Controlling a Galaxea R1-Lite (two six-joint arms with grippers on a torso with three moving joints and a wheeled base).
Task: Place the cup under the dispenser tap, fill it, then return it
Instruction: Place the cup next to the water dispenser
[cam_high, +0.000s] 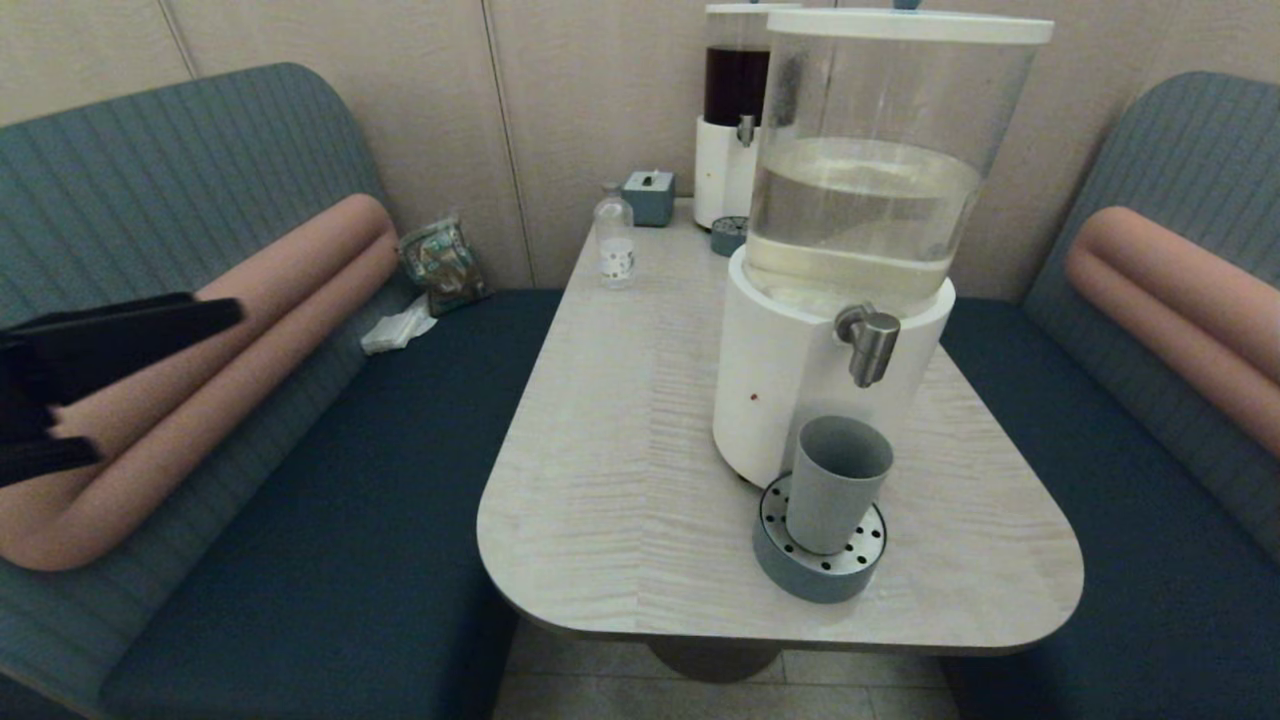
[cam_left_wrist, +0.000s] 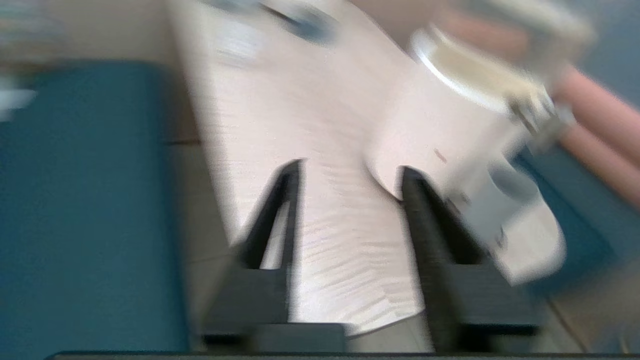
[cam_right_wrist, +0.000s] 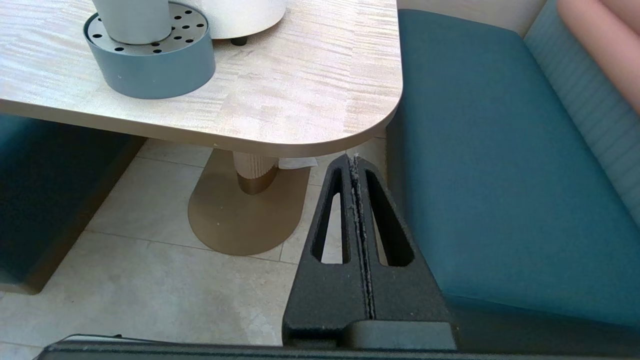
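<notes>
While our left gripper (cam_high: 150, 385) hangs over the bench seat at about nine o'clock from the table (cam_high: 620, 480), well apart from everything on it, its fingers (cam_left_wrist: 280, 210) are partly open and hold nothing. We see the table between those two fingers from the left wrist, with the white base of the dispenser beyond them.

Our cup (cam_high: 835, 482) stands upright on the round drip tray (cam_high: 800, 575), near the front edge of the table at roughly five o'clock from its middle. Directly above the cup's open mouth is the tap (cam_high: 868, 343), its spout pointing down and not touching the rim. The tap belongs to the big dispenser (cam_high: 870, 200), whose clear tank holds pale liquid to about half its height. We cannot tell whether there is any liquid in the cup.

Our right gripper (cam_right_wrist: 355, 162) hangs low beside the table's front right corner, above the floor and the edge of the blue seat, with its fingers pressed together and nothing between them.

Farther back, at about twelve o'clock, we see a second dispenser (cam_high: 735, 110) with dark liquid, a small clear bottle (cam_high: 613, 237) and a little grey-blue box (cam_high: 649, 196).
</notes>
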